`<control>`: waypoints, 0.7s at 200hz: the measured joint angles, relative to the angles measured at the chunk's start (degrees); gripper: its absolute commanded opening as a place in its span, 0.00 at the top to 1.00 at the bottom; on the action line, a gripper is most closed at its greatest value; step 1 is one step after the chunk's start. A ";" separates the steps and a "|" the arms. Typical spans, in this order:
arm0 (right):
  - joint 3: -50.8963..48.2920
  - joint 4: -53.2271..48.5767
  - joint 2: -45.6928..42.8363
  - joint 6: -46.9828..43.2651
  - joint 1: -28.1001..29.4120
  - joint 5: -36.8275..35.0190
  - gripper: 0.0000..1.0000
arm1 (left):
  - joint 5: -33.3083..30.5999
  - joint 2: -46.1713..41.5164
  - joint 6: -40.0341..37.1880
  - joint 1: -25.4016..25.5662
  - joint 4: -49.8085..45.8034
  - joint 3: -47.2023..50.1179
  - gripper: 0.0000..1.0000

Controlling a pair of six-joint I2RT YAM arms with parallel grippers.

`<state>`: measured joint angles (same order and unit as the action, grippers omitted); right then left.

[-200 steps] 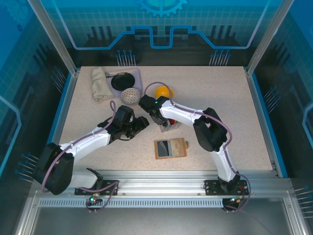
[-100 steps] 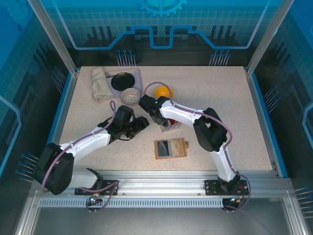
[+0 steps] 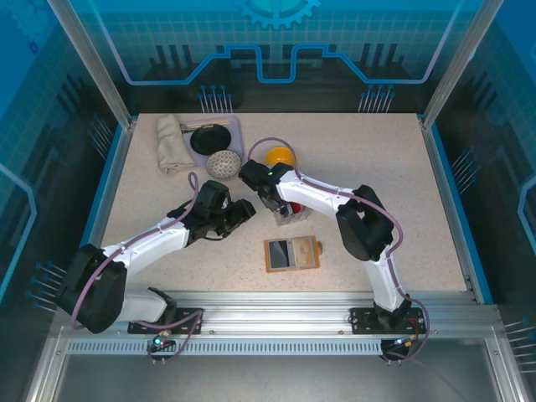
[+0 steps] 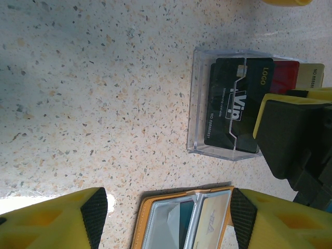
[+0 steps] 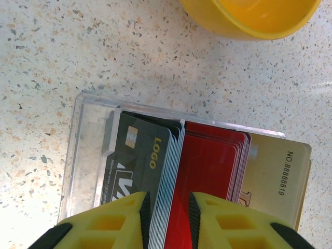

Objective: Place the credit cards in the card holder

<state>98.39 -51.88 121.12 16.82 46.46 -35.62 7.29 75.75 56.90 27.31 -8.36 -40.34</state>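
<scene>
right pincer (image 5: 168, 211) astride credit cards (image 5: 208, 167)

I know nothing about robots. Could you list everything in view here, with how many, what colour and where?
Table: one, speckled beige, under everything.
Cloth: one, beige, far left corner.
Tray: one, lilac, beside the cloth, holding a black dish.
Bowl: one, pale and patterned, just in front of the tray.
Bowl: one, yellow, mid-table.
Clear box: one, see-through, nearer than the bowl.
Credit cards: black, red and beige, in the box; number unclear.
Card holder: one, tan, open, nearest the arms' bases, a beige card inside.
Left end effector: yellow fingers, wide apart, beyond and to the left of the card holder.
Right end effector: yellow fingers, either side of some cards.
</scene>
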 measured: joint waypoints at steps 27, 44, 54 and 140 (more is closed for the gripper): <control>-0.22 0.02 0.00 -0.07 -0.59 2.29 0.66 | 0.00 0.00 -0.02 0.00 0.00 0.00 0.33; -0.22 0.02 0.00 -0.17 -0.87 3.32 0.65 | 0.00 0.00 0.00 0.00 0.00 0.00 0.33; -0.22 0.02 0.04 -0.17 -0.92 3.63 0.64 | 0.00 0.00 -0.02 0.00 -0.02 0.00 0.33; -0.20 0.00 2.14 -0.17 -0.79 2.45 0.59 | 0.00 0.11 -0.02 0.00 -0.02 0.00 0.33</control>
<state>98.19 -51.88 123.26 16.64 45.67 -33.17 7.29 75.85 56.88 27.31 -8.38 -40.34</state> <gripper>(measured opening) 0.407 0.674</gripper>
